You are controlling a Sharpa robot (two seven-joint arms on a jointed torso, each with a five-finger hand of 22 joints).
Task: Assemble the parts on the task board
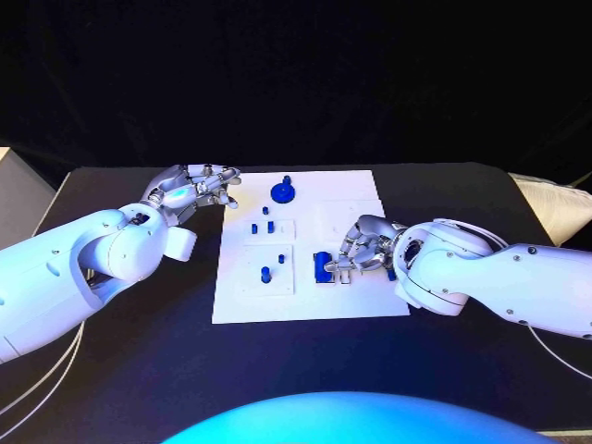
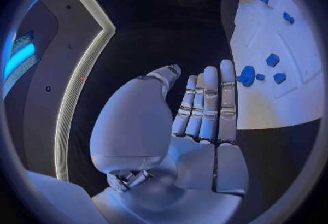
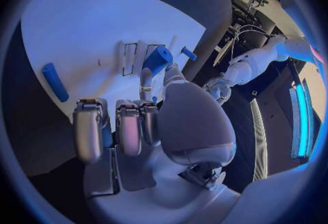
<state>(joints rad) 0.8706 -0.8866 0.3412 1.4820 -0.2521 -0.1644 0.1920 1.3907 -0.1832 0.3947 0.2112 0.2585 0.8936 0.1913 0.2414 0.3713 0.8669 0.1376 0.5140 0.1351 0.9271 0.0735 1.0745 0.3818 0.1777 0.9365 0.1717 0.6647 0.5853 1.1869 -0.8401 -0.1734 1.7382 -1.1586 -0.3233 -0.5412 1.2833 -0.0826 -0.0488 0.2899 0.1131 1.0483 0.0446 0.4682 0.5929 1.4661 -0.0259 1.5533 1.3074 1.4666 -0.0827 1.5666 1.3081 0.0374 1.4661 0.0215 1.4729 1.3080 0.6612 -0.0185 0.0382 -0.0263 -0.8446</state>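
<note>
Table: the black matt table (image 1: 136, 370) carries the flat white rectangular task board (image 1: 310, 310) at its middle
Right hand: the silver many-fingered right hand (image 1: 356, 252) hovers over the board's near right part, its fingers (image 3: 130, 125) curled close to a chunky blue block part (image 1: 324, 267); whether it truly grips the block or is only near it cannot be told
Near parts: a small blue peg (image 1: 265, 275) stands in the near left panel of the board; a short blue pin (image 1: 283, 260) stands just beyond it
Middle parts: small blue pieces (image 1: 260, 227) sit in the next panel, apart from one another
Far part: a round blue knob-like part (image 1: 284, 192) sits near the far edge
Left hand: the silver left hand (image 1: 190, 190) hovers beside the board's far left corner, fingers (image 2: 208, 101) straight and together, holding nothing
Progress: judged partly done; several parts seem seated; the block under the right hand looks like the step in hand; more may remain
</note>
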